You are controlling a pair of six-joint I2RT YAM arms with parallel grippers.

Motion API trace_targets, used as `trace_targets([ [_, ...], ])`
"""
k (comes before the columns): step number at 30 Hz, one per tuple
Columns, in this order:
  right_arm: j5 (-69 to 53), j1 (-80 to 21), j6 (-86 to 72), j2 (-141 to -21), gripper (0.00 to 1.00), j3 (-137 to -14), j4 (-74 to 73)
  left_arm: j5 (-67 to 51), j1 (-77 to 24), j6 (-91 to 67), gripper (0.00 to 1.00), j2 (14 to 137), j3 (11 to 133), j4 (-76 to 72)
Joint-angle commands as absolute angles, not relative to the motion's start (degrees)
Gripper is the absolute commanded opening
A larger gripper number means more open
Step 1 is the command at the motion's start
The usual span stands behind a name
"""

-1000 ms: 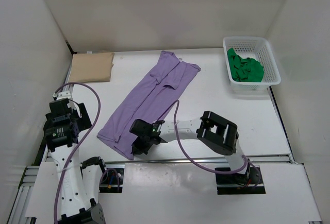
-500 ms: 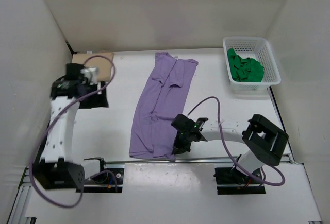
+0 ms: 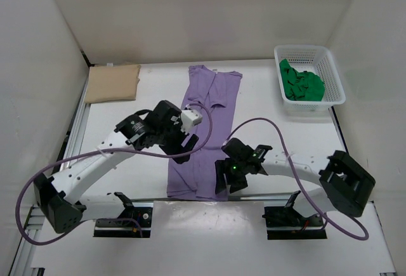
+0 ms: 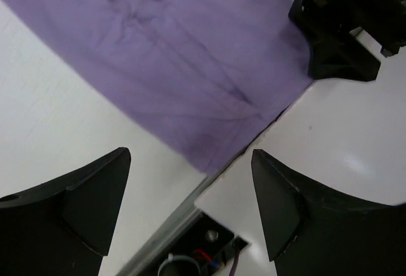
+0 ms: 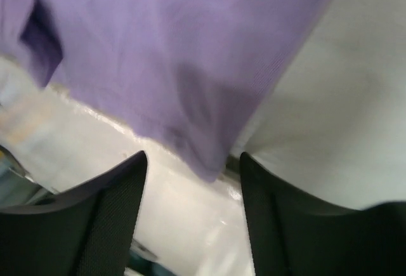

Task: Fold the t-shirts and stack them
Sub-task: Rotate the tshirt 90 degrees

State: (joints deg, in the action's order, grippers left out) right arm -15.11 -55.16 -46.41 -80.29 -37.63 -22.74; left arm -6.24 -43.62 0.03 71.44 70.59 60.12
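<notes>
Left claw [image 4: 190, 162] and right claw [image 5: 193, 162] (both spread wide, empty) hover over the purple t-shirt [image 3: 212, 114]

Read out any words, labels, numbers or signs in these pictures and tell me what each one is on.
White print on the right arm's black housing, at the top edge of the left wrist view: cut off and too small to read.
Purple t-shirt, white basket, green clothes, tan cloth: no text visible.
</notes>
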Motion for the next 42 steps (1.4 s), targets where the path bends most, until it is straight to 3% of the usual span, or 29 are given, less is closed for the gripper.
trace_targets([
  [1, -14.25, -55.11, -41.04, -73.93, 0.70, -37.19, -24.52, -9.39, -43.77, 0.00, 0.88, 72.06, 63.32, 53.36],
  [5, -9.85, -55.11, -42.36, -67.60, 0.71, -35.34, -24.52, -9.40, -43.24, 0.00, 0.88, 73.91, 52.95, 49.66],
  [11, -9.32, -55.11, -45.87, -64.78, 0.68, -32.78, -20.57, -21.26, -40.34, 0.00, 0.85, 76.64, 41.68, 41.23],
  [19, -9.32, -55.63, -47.11, -65.48, 0.67, -28.92, -17.15, -24.35, -40.34, 0.00, 0.84, 77.25, 35.42, 37.97],
  [22, -9.93, -55.63, -47.11, -66.70, 0.67, -27.43, -15.39, -23.21, -40.34, 0.00, 0.79, 77.96, 35.42, 36.74],
  [27, -11.16, -55.63, -45.88, -68.90, 0.67, -26.89, -13.72, -23.20, -40.34, 0.00, 0.54, 78.49, 34.80, 36.21],
  [28, -11.86, -55.63, -45.88, -70.30, 0.67, -27.50, -13.71, -23.20, -40.34, 0.00, 0.44, 78.49, 34.28, 36.21],
  [33, -14.32, -56.69, -45.36, -74.70, 0.64, -28.73, -12.48, -23.99, -40.34, 0.00, 0.11, 77.44, 33.05, 36.21],
  [40, -14.33, -57.83, -47.54, -76.29, 0.47, -27.69, -15.12, -24.52, -40.34, 0.00, 0.11, 74.71, 33.05, 36.21],
  [42, -14.33, -57.83, -47.55, -74.54, 0.34, -27.07, -16.60, -24.52, -40.34, 0.00, 0.11, 73.92, 33.05, 36.91],
])
